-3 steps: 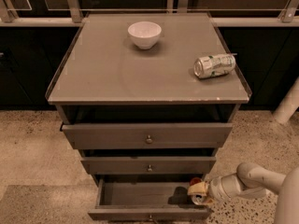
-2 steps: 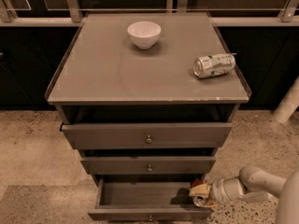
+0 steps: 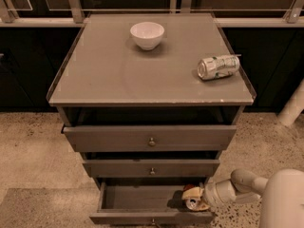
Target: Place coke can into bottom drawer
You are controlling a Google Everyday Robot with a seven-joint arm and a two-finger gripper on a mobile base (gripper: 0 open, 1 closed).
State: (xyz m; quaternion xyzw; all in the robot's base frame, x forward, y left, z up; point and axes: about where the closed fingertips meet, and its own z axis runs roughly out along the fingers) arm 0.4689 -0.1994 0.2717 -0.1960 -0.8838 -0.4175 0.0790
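The bottom drawer is pulled open at the foot of the grey cabinet. The coke can, red-orange with its silver end toward me, lies on its side at the drawer's right end. My gripper reaches in from the right, low over the drawer, with its pale fingers around the can. The white arm runs off to the lower right corner.
A white bowl and a silver-and-green can lying on its side are on the cabinet top. The top drawer stands slightly out, the middle drawer less so. Speckled floor surrounds the cabinet.
The gripper with the can has shifted slightly left and lower within the bottom drawer. Nothing else has moved.
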